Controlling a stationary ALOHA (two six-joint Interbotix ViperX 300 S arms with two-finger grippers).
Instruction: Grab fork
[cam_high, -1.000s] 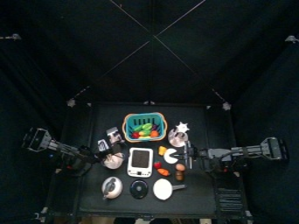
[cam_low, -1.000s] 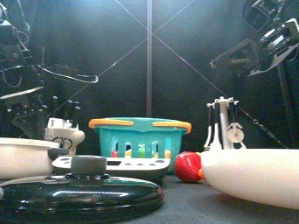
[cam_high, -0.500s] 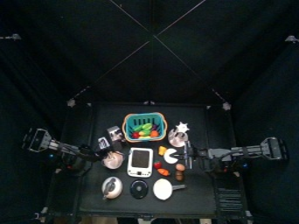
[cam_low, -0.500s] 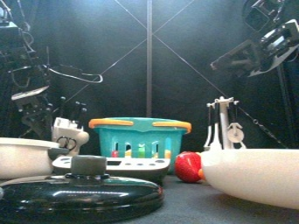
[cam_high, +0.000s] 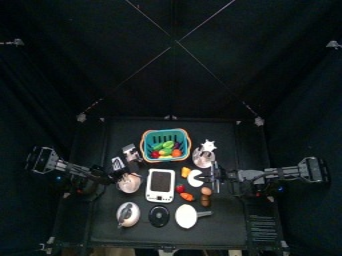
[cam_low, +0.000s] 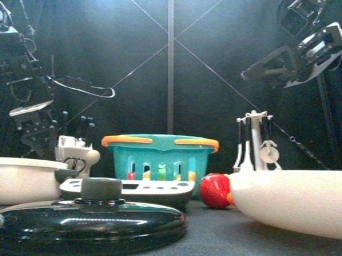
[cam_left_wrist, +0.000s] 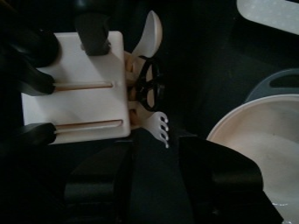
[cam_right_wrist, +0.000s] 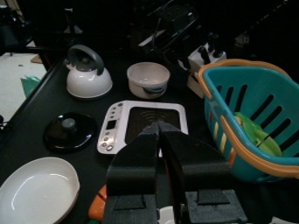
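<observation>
White plastic fork (cam_left_wrist: 158, 128), so we figure it's light, stiff and a bit slick. It hangs on a small white utensil rack (cam_left_wrist: 73, 87) beside a white spoon (cam_left_wrist: 149, 31), at the desk's left side near a white bowl (cam_left_wrist: 260, 138). Best bet is pinching the head. Left claw (cam_left_wrist: 152, 188): can't tell its gap. Right claw (cam_right_wrist: 170, 166) looks pinched narrow, holding nothing.
</observation>
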